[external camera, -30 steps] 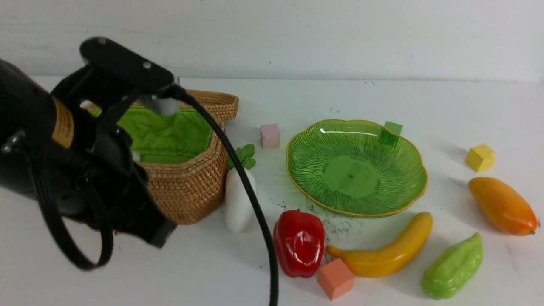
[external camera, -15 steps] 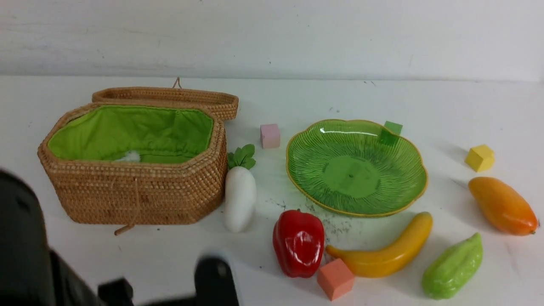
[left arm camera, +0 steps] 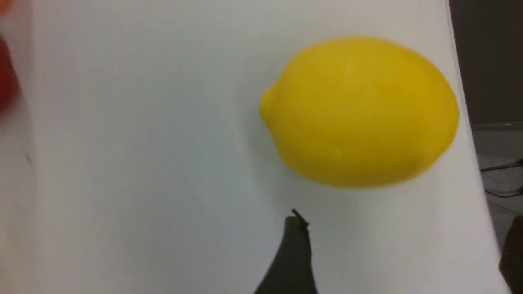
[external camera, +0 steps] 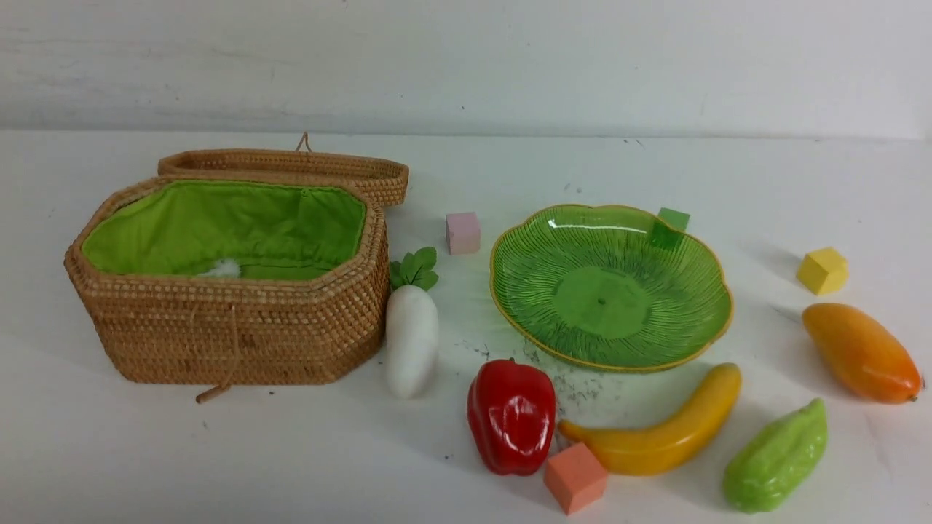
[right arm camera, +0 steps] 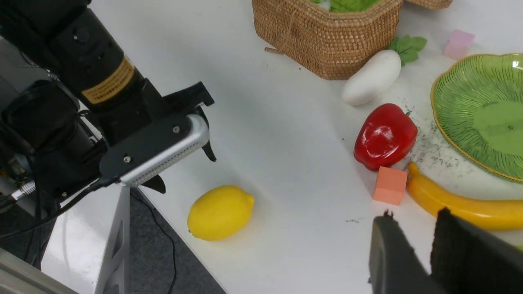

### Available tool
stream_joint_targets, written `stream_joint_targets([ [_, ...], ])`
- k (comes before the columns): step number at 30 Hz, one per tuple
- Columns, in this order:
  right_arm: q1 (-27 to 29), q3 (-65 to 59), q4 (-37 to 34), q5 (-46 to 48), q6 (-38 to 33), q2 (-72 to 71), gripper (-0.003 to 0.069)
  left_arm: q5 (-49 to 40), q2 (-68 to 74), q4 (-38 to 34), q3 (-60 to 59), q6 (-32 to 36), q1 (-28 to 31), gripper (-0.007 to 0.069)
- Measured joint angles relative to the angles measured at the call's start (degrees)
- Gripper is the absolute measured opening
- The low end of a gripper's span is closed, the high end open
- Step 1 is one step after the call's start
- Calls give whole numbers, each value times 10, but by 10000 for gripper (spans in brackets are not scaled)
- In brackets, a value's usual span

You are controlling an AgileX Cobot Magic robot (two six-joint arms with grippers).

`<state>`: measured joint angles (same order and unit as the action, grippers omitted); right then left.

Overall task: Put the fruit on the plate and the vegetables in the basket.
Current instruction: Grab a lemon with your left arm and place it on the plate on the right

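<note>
A yellow lemon (left arm camera: 359,110) lies near the table's front left edge. My left gripper (left arm camera: 402,249) hovers over it, open wide and empty; the right wrist view shows it (right arm camera: 184,171) just above the lemon (right arm camera: 220,212). My right gripper (right arm camera: 421,232) hangs slightly open with nothing between its fingers, near the banana (external camera: 662,429). The red pepper (external camera: 512,418), white radish (external camera: 411,342), green gourd (external camera: 775,458) and mango (external camera: 859,353) lie on the table. The green plate (external camera: 611,291) holds nothing. The basket (external camera: 233,327) stands open. Neither gripper shows in the front view.
Small cubes lie about: pink (external camera: 463,233), green (external camera: 671,224) behind the plate, yellow (external camera: 823,271), orange (external camera: 575,477) against the banana. A bit of white (external camera: 218,268) shows inside the basket. The table edge (left arm camera: 461,122) runs right beside the lemon.
My left arm has swung from over the basket toward the near edge and out of the front view. Nothing on the table has moved.
</note>
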<state>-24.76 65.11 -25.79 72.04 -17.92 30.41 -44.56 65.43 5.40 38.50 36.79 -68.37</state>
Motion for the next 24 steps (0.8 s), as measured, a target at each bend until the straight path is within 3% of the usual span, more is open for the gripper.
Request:
stream_joint_targets([
  [3,0,0,0,0,0,0,172,45,0,-34,-13,44,0,630],
  [6,0,0,0,0,0,0,174,65,0,-84,-14,20,0,615],
  [8,0,0,1,0,0,0,175,73,0,-115,-14,-81,0,594],
  [9,0,0,0,0,0,0,175,76,0,-119,-14,-165,0,586],
  [10,0,0,0,0,0,0,175,76,0,-120,-14,-165,0,586],
  [11,0,0,0,1,0,0,178,81,0,-115,-12,-295,0,582],
  [12,0,0,0,1,0,0,178,82,0,-106,-9,-373,0,581],
  [17,0,0,2,2,0,0,181,80,1,-19,-5,-651,0,582],
  [19,0,0,2,2,0,0,181,74,6,14,-5,-701,0,587],
  [21,0,0,2,1,0,0,181,72,15,26,-5,-706,0,589],
  [24,0,0,4,1,0,0,183,57,47,29,-5,-650,0,590],
])
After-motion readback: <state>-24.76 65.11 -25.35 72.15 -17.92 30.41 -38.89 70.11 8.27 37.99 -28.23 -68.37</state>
